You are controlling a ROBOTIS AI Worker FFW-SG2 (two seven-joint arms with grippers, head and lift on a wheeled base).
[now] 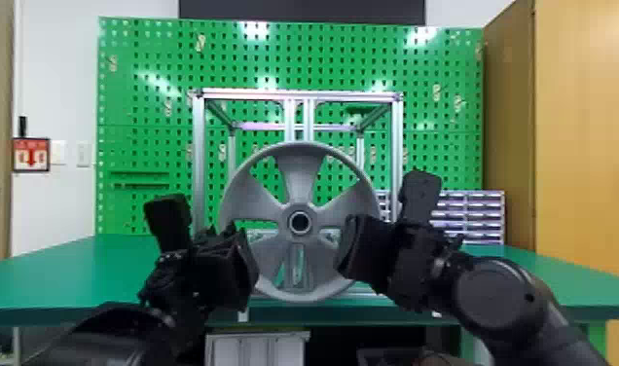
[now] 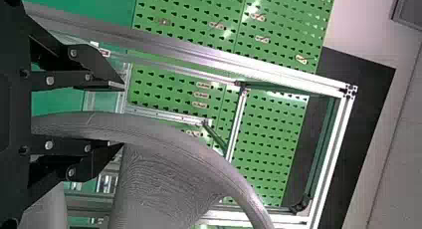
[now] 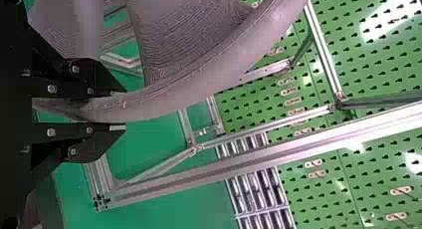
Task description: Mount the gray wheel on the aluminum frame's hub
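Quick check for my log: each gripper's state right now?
Left gripper: jaws open, wheel rim between them.
Right gripper: jaws closed on the wheel rim.

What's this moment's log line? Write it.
Gray wheel upright at aluminum frame; right gripper shut on rim; left gripper open around rim

Aluminum frame (image 1: 199, 160) partly hidden behind the gray wheel (image 1: 300, 175)

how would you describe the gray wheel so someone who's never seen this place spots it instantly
Start at the tall green pegboard and drop to the silver aluminum frame before it. In front of that, between the left gripper and right gripper, is the gray wheel. Unlike the straight-barred frame, it is round, with broad spokes meeting around a dark center hole.
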